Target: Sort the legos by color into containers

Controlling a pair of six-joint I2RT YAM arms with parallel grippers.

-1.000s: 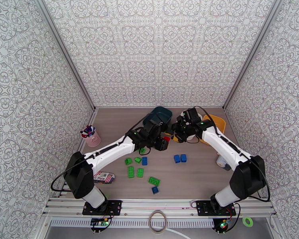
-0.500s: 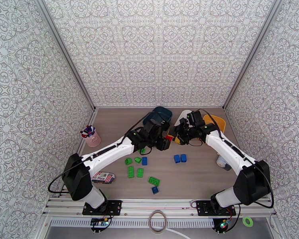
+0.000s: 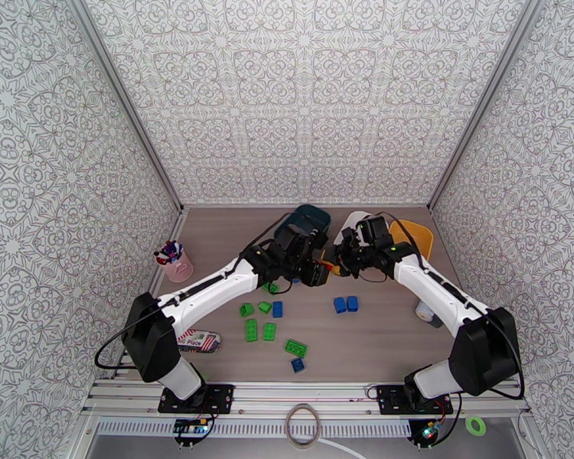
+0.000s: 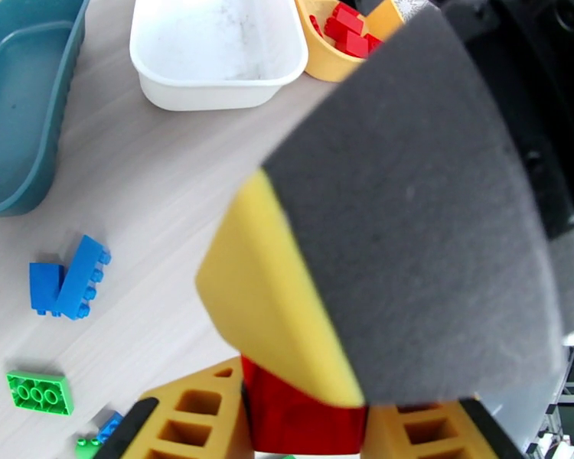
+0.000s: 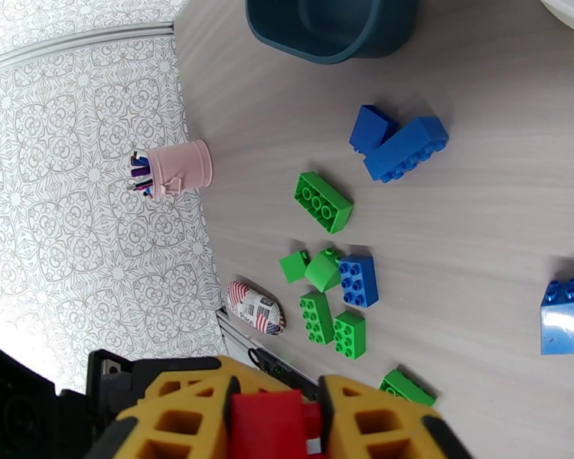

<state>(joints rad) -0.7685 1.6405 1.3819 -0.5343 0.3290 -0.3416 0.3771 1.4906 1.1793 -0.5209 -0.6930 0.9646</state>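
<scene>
right gripper [image 5: 275,415] is clamped on a red brick [image 5: 268,434]. the brick also sits between the jaws of the left gripper [image 4: 306,426]; whether they clamp it i cannot tell.

Non-task clutter: pink cup [image 3: 175,263] of pens, upright, near the left edge of the surface [image 3: 379,338], about midway back. White printed pouch [image 3: 199,342] with red and blue stripes, lying flat near the front-left corner. Small pale item [image 3: 427,310] against the right edge, can't tell what it is. Off the surface, past the front rail [image 3: 302,392]: pale cable loop [image 3: 302,427] at centre, green tape roll [image 3: 475,426] toward the right. Walls [image 3: 302,109] on three sides, grey ornamental print.
</scene>
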